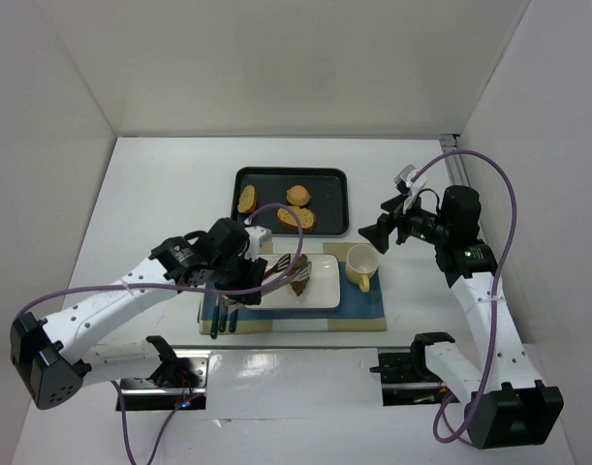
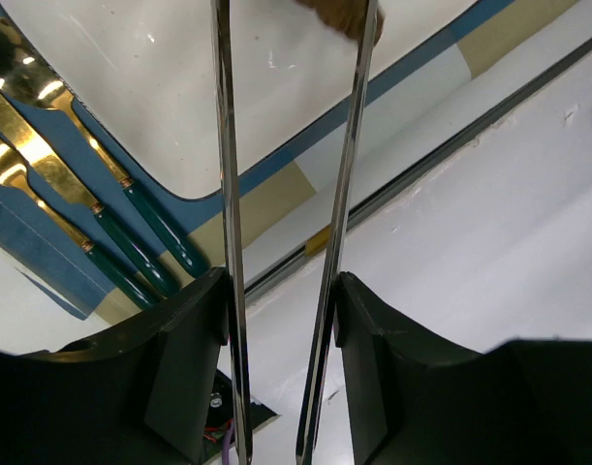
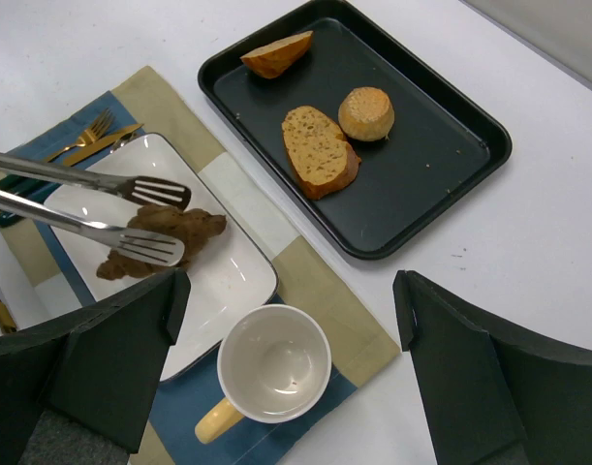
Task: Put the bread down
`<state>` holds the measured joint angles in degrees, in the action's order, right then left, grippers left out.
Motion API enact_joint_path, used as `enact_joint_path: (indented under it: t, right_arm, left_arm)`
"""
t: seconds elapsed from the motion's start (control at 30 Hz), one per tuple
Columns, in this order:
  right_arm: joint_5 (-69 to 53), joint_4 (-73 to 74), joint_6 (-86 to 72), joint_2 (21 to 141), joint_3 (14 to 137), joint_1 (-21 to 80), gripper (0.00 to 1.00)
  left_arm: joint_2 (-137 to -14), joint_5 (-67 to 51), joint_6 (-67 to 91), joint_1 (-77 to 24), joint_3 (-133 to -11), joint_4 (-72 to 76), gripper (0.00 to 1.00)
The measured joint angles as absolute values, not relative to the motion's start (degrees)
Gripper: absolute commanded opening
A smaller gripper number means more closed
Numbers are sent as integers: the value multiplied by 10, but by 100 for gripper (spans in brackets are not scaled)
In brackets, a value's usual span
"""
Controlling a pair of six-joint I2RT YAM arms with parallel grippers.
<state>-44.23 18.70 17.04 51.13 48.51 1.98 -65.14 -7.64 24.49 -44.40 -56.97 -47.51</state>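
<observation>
The left gripper [image 1: 243, 274], reaching in from the near left, is clamped on a pair of metal tongs [image 2: 224, 145], whose two arms run up between its dark fingers [image 2: 184, 339] and rest against their inner faces. Just beside that gripper, at the left edge of the blue and beige placemat [image 1: 365, 308], lies gold cutlery with green handles [image 2: 131, 208], side by side. The tongs' forked tips stand apart over the white plate [image 3: 233, 276] on the placemat, one on either side of a dark brown piece of bread [image 3: 170, 235] that lies on the plate; whether the tips press on it I cannot tell. A white cup with a yellow handle [image 3: 273, 366] stands upright on the mat just right of the plate. To the right of the mat the right gripper [image 1: 383, 228] hangs above the table [image 1: 160, 194] with its jaws wide apart and nothing between them. Farther back sits a black tray [image 3: 441, 165] holding a slice [image 3: 318, 150], a round roll [image 3: 366, 113] and a wedge [image 3: 276, 53]
</observation>
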Motion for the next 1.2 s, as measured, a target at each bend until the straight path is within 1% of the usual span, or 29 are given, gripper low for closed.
enact_joint_path:
  t: [0.2,0.6,0.8,0.9,1.0,1.2]
  right_arm:
    - [-442,187,175,511,485,20,100]
    - [-444,188,175,511,485,20,100]
    - [-444,188,175,511,485,20,100]
    - [-445,188,175,511,485,20,100]
    - [-445,189,175,511,485,20,100]
    - [-447,191,175,512,485,20,100]
  left_arm:
    - [-630,-46,254,-444,-578,-484,61]
    - [-615,21,258,-444,-643,-505,61]
    - [-618,56,258,-423,-654,-498,59]
    - [-648,84,254,-384,-665,-482,58]
    - [-710,111,247,-345,-680,-448,58]
    - [-843,154,226,-313,-726,-414,58]
